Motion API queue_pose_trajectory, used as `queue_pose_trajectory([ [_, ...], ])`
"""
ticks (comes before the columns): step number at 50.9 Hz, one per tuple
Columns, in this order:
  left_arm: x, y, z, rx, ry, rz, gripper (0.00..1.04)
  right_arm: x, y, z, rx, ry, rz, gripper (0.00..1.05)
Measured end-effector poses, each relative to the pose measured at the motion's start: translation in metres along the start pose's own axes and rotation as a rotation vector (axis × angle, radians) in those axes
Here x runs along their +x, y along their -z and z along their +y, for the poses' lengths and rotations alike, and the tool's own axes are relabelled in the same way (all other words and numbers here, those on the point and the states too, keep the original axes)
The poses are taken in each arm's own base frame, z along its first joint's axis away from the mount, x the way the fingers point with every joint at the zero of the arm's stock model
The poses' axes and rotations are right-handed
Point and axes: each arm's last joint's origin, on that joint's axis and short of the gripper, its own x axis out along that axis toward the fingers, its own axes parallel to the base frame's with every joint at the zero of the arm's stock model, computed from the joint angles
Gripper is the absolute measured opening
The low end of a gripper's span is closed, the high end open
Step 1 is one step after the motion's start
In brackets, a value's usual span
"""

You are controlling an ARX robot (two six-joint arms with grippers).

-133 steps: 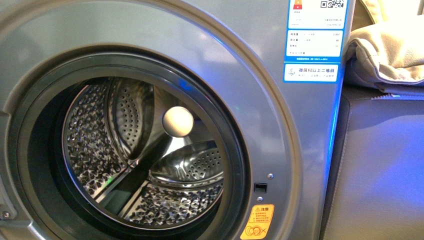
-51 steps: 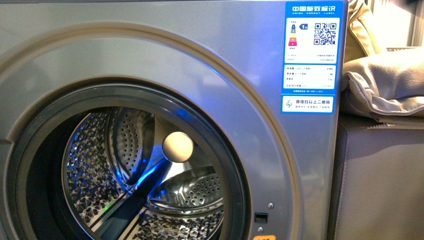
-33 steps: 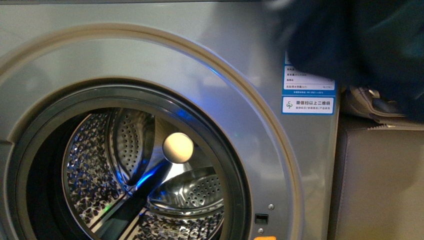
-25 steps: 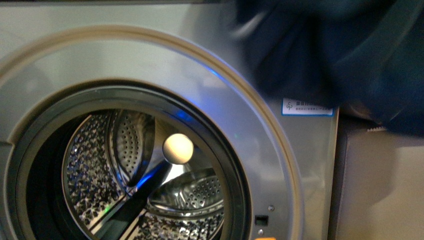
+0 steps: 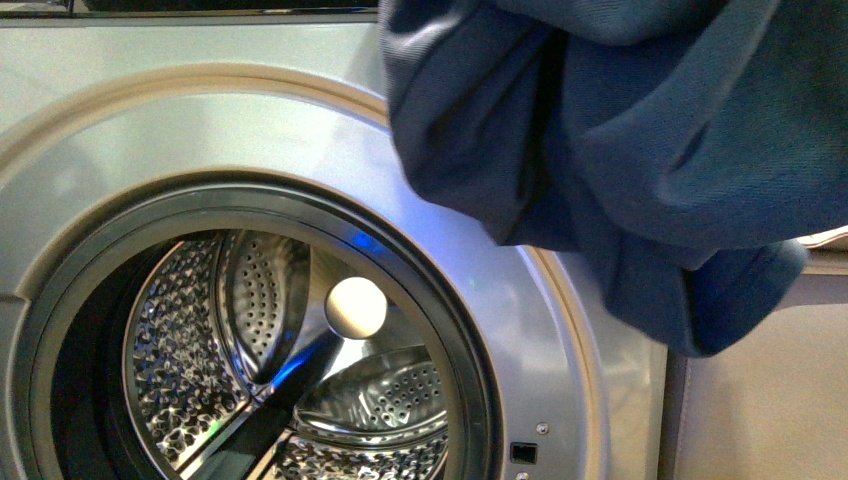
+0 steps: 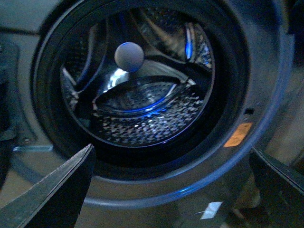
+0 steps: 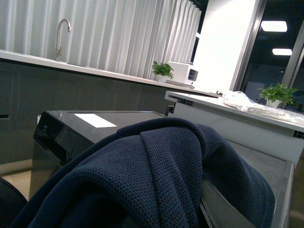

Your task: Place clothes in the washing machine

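Observation:
The washing machine [image 5: 200, 110] fills the front view, silver-grey, with its dark-rimmed porthole open onto the perforated steel drum [image 5: 190, 370]. The clothes [image 5: 620, 130], a dark navy garment, hang in folds at the upper right, in front of the machine's face and to the right of and above the porthole. In the right wrist view the clothes [image 7: 152, 175] drape over my right gripper, which is shut on them and hidden under the fabric. My left gripper [image 6: 171, 190] is open in front of the lower porthole rim, its dark fingers [image 6: 57, 194] spread wide with nothing between them.
A pale round thing [image 5: 355, 307] shows at the drum's back. An orange sticker [image 6: 238, 134] sits beside the porthole. A beige panel [image 5: 760, 400] stands right of the machine. Behind, in the right wrist view, are a counter with a faucet [image 7: 61, 28] and potted plants [image 7: 163, 70].
The clothes have swung into the front view from the upper right, moving left and down, and now cover the blue label. The drum has not changed.

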Motion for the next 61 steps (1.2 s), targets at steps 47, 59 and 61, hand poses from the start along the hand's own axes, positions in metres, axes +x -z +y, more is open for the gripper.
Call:
queue_pose_trajectory([
  [47, 0.125, -0.186, -0.107, -0.083, 0.739, -0.252, 0.98, 0.000, 0.000, 0.000, -0.001, 0.001, 0.000, 0.07],
  [59, 0.144, -0.188, -0.147, -0.060, 0.779, -0.255, 0.98, 0.000, 0.000, 0.000, -0.001, 0.005, 0.000, 0.07],
  [61, 0.144, -0.188, -0.151, -0.061, 0.793, -0.256, 0.98, 0.000, 0.000, 0.000, -0.001, 0.005, 0.000, 0.07],
])
